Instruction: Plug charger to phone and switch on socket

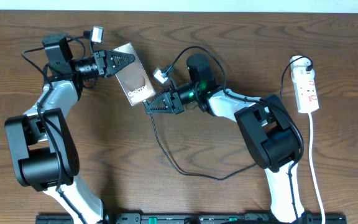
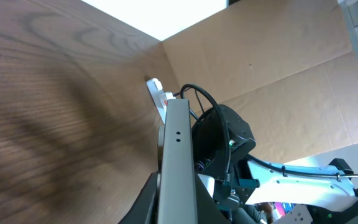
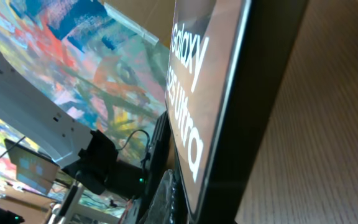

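Observation:
The phone [image 1: 137, 79] is held tilted above the table at the back middle, its "Galaxy" lettering facing up. My left gripper [image 1: 127, 59] is shut on its upper left edge. In the left wrist view the phone shows as a grey slab [image 2: 178, 162] between the jaws. My right gripper [image 1: 149, 106] is at the phone's lower end, fingers drawn together where the charger cable [image 1: 166, 155] starts. The plug tip is hidden. The right wrist view shows the phone [image 3: 197, 81] right against one finger [image 3: 169, 199]. The white socket [image 1: 307, 87] lies at the far right, apart from both grippers.
The charger cable loops across the table's middle front toward the right arm's base [image 1: 272, 140]. A white plug with a black cord [image 1: 304, 63] sits in the socket's far end, and the socket's own white cord [image 1: 316, 168] runs toward the front edge. A cardboard wall [image 2: 272, 81] stands at the table's right side.

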`<act>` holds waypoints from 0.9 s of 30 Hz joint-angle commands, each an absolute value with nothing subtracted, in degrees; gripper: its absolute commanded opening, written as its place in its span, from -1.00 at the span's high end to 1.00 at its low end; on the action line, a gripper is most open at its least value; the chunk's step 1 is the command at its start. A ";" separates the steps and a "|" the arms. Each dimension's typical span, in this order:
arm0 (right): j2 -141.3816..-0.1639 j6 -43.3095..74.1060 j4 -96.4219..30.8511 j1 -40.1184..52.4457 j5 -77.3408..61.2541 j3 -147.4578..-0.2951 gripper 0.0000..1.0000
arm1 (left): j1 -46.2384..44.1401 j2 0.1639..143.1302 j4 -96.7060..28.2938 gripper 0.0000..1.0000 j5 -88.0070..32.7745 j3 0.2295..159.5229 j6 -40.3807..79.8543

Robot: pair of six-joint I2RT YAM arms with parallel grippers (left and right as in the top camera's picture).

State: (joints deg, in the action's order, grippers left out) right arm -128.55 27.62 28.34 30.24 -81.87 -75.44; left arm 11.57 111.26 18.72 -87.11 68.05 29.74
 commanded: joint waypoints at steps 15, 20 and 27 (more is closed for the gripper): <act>-128.73 43.92 40.53 29.67 -76.82 -76.05 0.98 | 11.27 111.22 18.28 0.85 -90.15 68.47 28.49; -128.73 43.92 40.53 29.71 -76.36 -76.05 0.98 | 11.09 111.22 18.11 0.85 -90.15 68.47 28.49; -128.73 43.92 40.51 29.71 -75.96 -76.05 0.98 | 10.41 111.22 18.13 0.85 -90.15 68.47 28.49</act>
